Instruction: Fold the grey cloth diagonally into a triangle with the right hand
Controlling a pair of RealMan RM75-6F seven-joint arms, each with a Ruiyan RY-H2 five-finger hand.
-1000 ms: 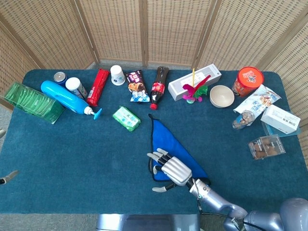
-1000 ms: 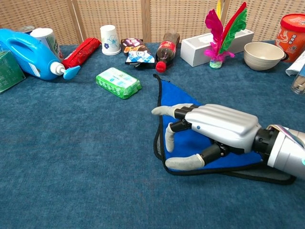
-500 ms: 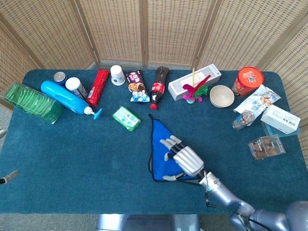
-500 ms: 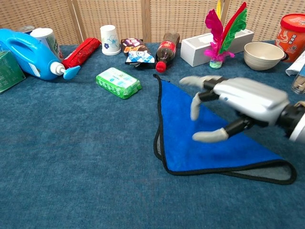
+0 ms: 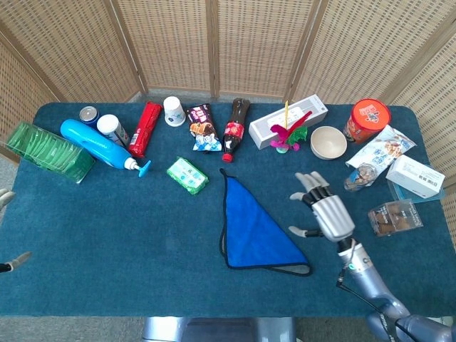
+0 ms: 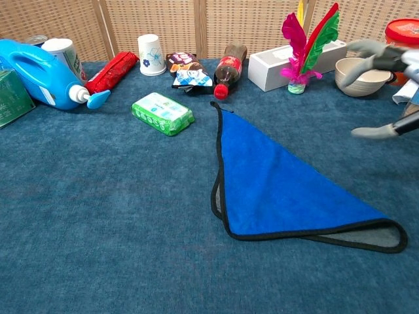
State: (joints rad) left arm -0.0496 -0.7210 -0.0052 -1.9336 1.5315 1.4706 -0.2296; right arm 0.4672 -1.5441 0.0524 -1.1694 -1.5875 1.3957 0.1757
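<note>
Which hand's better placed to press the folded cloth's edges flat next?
Right. The right hand hovers open just right of the folded cloth, holding nothing. The left hand shows only at the far left frame edge, far from the cloth.

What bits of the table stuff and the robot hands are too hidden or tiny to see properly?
- Left robot hand: head view, cut off by the left edge; only fingertips show.
- Right robot hand: chest view, cut off by the right edge and blurred.
- Cloth: both views, the blue top layer hides the grey layer beneath.
- Box label: head view, print too small to read.
</note>
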